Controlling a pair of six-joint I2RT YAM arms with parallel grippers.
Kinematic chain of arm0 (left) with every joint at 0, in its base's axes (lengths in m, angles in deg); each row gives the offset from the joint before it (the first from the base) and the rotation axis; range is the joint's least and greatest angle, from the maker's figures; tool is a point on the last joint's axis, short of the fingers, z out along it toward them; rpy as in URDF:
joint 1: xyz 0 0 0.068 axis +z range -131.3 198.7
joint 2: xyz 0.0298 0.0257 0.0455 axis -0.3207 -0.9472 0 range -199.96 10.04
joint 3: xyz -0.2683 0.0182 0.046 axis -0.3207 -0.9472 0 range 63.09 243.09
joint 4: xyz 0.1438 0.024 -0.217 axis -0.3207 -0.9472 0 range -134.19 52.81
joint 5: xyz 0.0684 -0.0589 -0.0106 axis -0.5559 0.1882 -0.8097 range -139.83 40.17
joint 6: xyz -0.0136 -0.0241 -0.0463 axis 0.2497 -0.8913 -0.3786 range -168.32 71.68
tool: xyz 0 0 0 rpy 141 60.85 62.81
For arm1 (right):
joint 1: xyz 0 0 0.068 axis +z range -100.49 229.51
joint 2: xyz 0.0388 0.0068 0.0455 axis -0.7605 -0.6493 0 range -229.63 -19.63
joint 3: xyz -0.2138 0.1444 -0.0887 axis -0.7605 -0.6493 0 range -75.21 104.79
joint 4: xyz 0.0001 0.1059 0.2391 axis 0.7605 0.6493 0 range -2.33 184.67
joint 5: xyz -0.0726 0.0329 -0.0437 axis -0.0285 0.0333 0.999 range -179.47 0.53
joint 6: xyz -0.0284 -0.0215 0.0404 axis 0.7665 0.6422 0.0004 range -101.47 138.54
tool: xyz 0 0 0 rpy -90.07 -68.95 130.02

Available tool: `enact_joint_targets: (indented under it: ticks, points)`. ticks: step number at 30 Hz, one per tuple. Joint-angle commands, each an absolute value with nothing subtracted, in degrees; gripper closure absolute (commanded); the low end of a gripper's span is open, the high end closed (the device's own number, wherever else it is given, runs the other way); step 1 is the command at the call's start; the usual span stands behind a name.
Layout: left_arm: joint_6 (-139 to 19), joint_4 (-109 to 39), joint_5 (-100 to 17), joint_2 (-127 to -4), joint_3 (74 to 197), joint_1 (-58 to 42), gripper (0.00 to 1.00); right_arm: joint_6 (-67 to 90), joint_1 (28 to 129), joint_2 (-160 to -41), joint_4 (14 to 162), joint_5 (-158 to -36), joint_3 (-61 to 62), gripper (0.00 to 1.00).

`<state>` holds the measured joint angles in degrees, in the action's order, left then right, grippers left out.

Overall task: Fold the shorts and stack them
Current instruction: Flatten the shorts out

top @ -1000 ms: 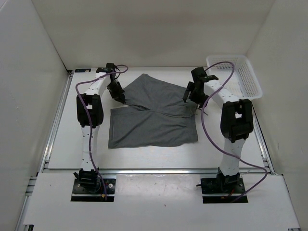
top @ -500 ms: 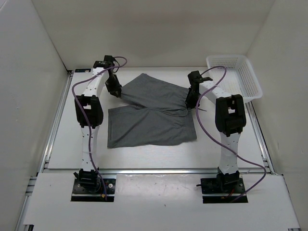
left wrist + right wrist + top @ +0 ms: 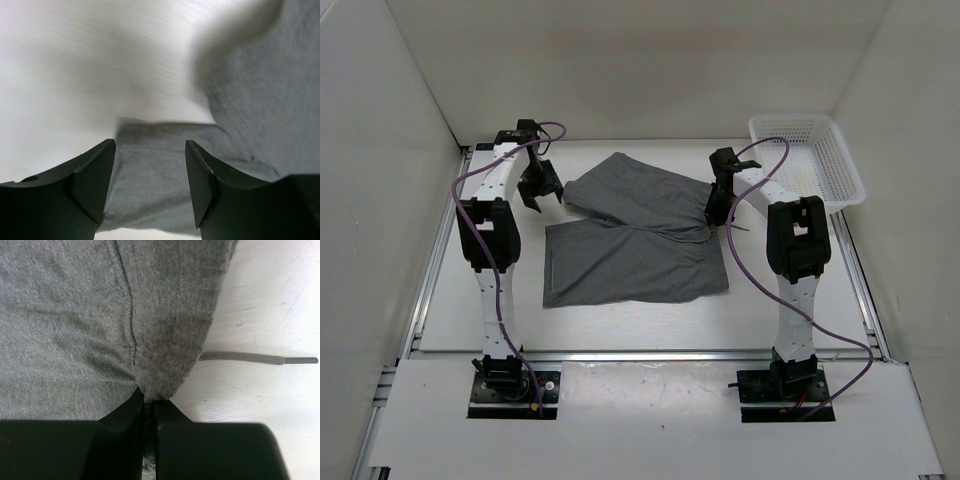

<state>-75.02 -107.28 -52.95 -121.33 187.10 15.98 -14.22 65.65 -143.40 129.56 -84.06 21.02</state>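
The grey shorts (image 3: 635, 235) lie spread on the white table, one leg angled toward the back left, the other lying flat in front. My left gripper (image 3: 540, 192) hangs open just left of the back leg's edge; in the left wrist view its fingers (image 3: 95, 175) stand apart above the grey shorts (image 3: 260, 100), nothing between them. My right gripper (image 3: 718, 210) is shut on the shorts' right edge; the right wrist view shows a pinch of grey fabric (image 3: 165, 350) between its jaws. A grey drawstring (image 3: 250, 358) trails over the table to the right.
A white mesh basket (image 3: 808, 160) stands at the back right corner. White walls enclose the table on three sides. Purple cables loop off both arms.
My left gripper has let go of the shorts' back leg, opened and moved left, off the cloth. My right gripper has closed on the right edge and stayed there.
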Motion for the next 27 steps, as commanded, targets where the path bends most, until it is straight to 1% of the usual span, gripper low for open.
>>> enact_joint_targets:
  ticks: [1,4,8,10,12,13,15,16,17,18,20,22,25,26,27]
  points:
    - [-75.12,-102.41,-38.62,-119.68,185.35,15.28,0.3,-13.46,65.77,-143.21,129.95,-83.23,20.42,1.0]
    - [-76.62,-101.1,-37.44,-121.8,185.96,14.14,0.3,-13.46,65.77,-142.68,129.95,-83.23,20.42,1.0]
    - [-79.17,-96.45,-36.38,-122.5,185.88,14.13,0.25,-12.93,65.77,-141.98,129.95,-83.23,19.37,1.0]
    - [-80.05,-96.43,-36.38,-124.87,187.27,14.13,0.25,-12.93,65.77,-141.45,129.95,-83.23,19.36,1.0]
    - [-80.76,-96.43,-37.25,-127.23,188.51,14.13,0.29,-12.93,65.77,-141.45,129.95,-83.23,19.36,1.0]
    - [-80.76,-96.43,-37.26,-127.94,189.99,14.13,0.34,-12.93,65.77,-141.45,129.95,-83.23,19.36,1.0]
    - [-80.76,-97.13,-39.63,-129.09,192.19,14.13,0.63,-12.93,65.77,-141.45,129.95,-83.75,19.36,1.0]
    - [-80.76,-99.83,-40.77,-130.22,194.03,14.13,0.76,-12.93,65.77,-141.45,129.95,-83.75,19.36,1.0]
    - [-79.19,-101.69,-45.13,-130.76,199.1,14.13,0.87,-12.93,65.77,-141.45,129.95,-83.75,19.36,1.0]
    - [-78.39,-103.79,-48.22,-130.76,201.93,14.13,0.9,-12.93,65.77,-141.45,129.95,-83.75,18.84,1.0]
    - [-75.42,-106.28,-53.93,-129.72,206.25,14.13,0.9,-12.41,65.77,-140.92,129.95,-83.75,18.84,1.0]
    - [-73.56,-106.28,-54.83,-125.43,206.27,14.13,0.9,-12.4,65.77,-140.92,129.95,-83.75,18.84,1.0]
    - [-71.18,-105.05,-55.37,-119.8,201.71,14.13,0.9,-11.88,65.77,-140.92,129.95,-83.23,18.84,1.0]
    - [-71.18,-105.04,-54.85,-118.73,200.04,14.13,0.74,-11.88,65.77,-140.92,129.95,-83.23,18.84,1.0]
    - [-70.65,-105.04,-54.84,-117.85,196.2,14.13,0.49,-11.88,65.77,-140.92,129.95,-83.23,18.23,1.0]
